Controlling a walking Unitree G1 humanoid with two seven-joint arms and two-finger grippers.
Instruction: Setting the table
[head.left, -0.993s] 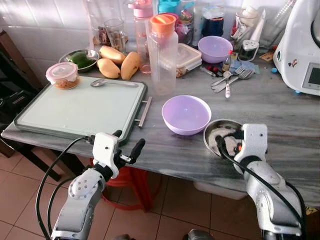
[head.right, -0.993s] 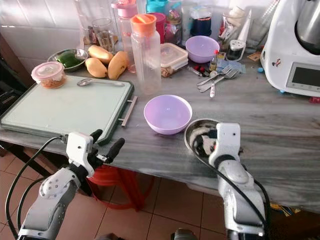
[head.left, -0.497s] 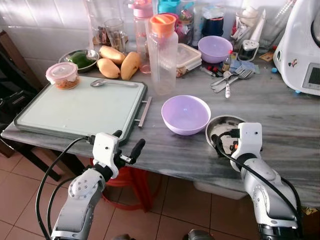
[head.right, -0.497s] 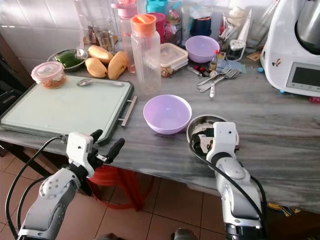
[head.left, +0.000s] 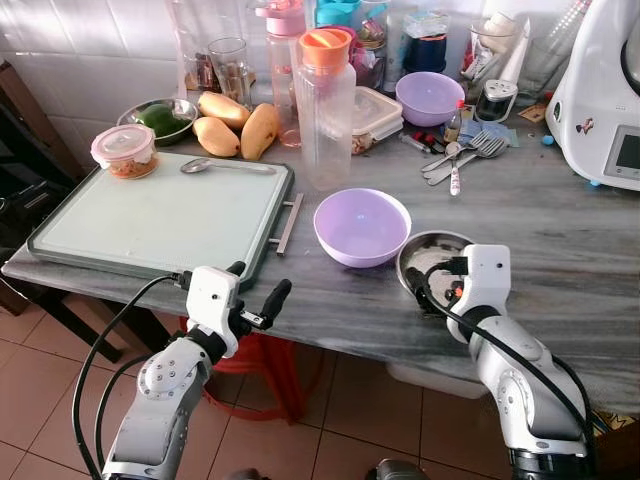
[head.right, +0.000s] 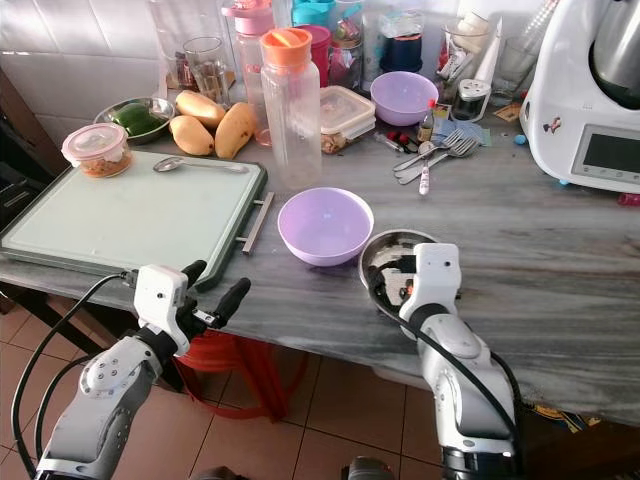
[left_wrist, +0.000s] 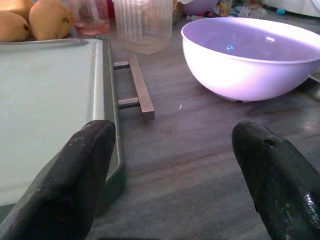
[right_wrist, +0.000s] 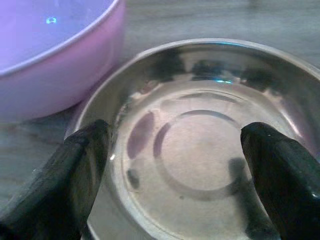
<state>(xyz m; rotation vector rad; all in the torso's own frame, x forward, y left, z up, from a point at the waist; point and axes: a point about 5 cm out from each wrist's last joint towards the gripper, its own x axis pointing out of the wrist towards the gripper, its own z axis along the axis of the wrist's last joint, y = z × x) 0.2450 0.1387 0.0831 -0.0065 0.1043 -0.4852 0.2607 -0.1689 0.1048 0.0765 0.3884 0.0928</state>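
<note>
A shallow steel dish (head.left: 432, 250) lies near the counter's front edge, right up against a lilac bowl (head.left: 362, 225). My right gripper (right_wrist: 175, 150) is open and lowered over the dish, its fingers spread across the dish's width in the right wrist view. My left gripper (head.left: 255, 280) hangs open just above the counter edge, by the corner of a pale green tray (head.left: 150, 215). Along the tray's far edge lies a spoon (head.left: 225, 166). In the left wrist view the lilac bowl (left_wrist: 250, 60) sits ahead, beyond the tray's handle (left_wrist: 140, 90).
A tall plastic jug (head.left: 325, 110) with an orange lid stands behind the bowl. Loose forks and spoons (head.left: 460, 155) lie at the back right, near a second lilac bowl (head.left: 430, 97). Mangoes (head.left: 235, 125), a lidded tub (head.left: 125, 150) and a white appliance (head.left: 605, 90) line the back.
My right gripper has slid left with the steel dish, and the lilac bowl has shifted left and slightly back with it. The left arm has not moved.
</note>
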